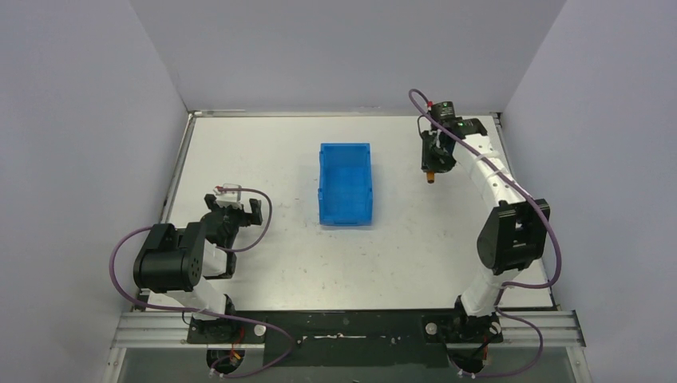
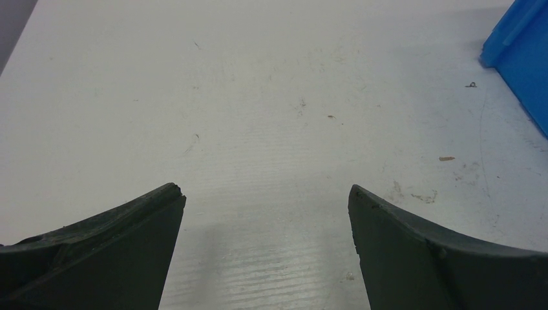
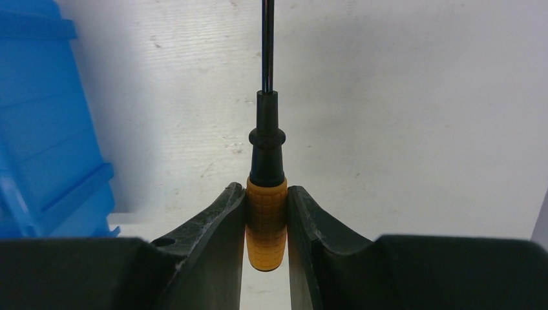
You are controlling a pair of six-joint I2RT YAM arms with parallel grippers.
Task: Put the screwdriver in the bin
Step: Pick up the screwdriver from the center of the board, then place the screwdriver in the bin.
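Observation:
The screwdriver has a short orange handle and a thin black shaft. My right gripper is shut on its orange handle, and the shaft points away from the camera. In the top view the right gripper holds it at the back right, with the orange end showing below the fingers. The blue bin stands open and empty in the middle of the table, to the left of the right gripper. Its wall shows at the left of the right wrist view. My left gripper is open and empty over bare table at the left.
The white table is enclosed by grey walls on three sides. A corner of the bin shows at the top right of the left wrist view. Small specks of debris lie on the table near the left gripper.

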